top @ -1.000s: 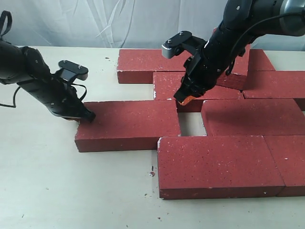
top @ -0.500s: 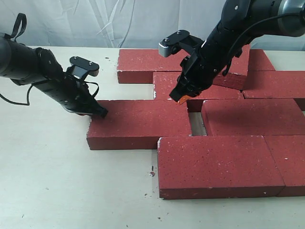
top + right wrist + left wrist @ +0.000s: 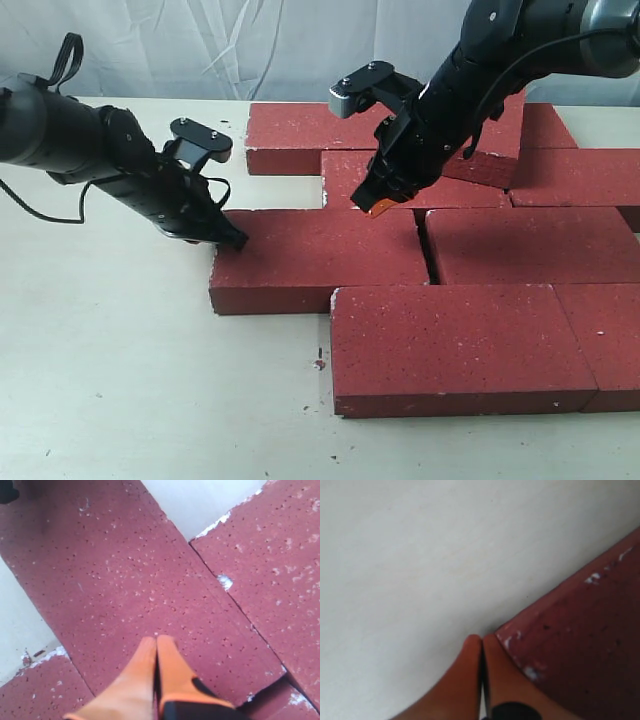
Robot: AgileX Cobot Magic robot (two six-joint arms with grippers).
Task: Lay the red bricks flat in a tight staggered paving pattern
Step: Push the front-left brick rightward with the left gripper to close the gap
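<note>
Red bricks [image 3: 460,345] lie flat on a pale tabletop [image 3: 120,380], grouped toward the right of the exterior view in offset rows. Their long axes run left to right across that view.

The left gripper [image 3: 235,242], its orange fingers [image 3: 462,680] pressed together with nothing between them, meets the far left corner of the middle-row brick [image 3: 320,258]. In the left wrist view the fingertips touch that chipped, white-flecked corner at tabletop level.

The middle-row brick's right end sits just short of its neighbouring brick [image 3: 530,245], a narrow dark gap showing between them. The front brick overlaps both from the near side, its left end falling about midway along the middle-row brick.

The right gripper [image 3: 378,207] points down at the far long edge of the middle-row brick, just beside the brick behind it [image 3: 400,180]. Its orange fingers [image 3: 172,665] are likewise pressed together, gripping nothing, and whether the tips touch the grainy face cannot be told.

One brick partly hidden behind the right arm [image 3: 495,165] lies askew on the rows at the back. A white cloth backdrop [image 3: 200,50] hangs behind the tabletop.
</note>
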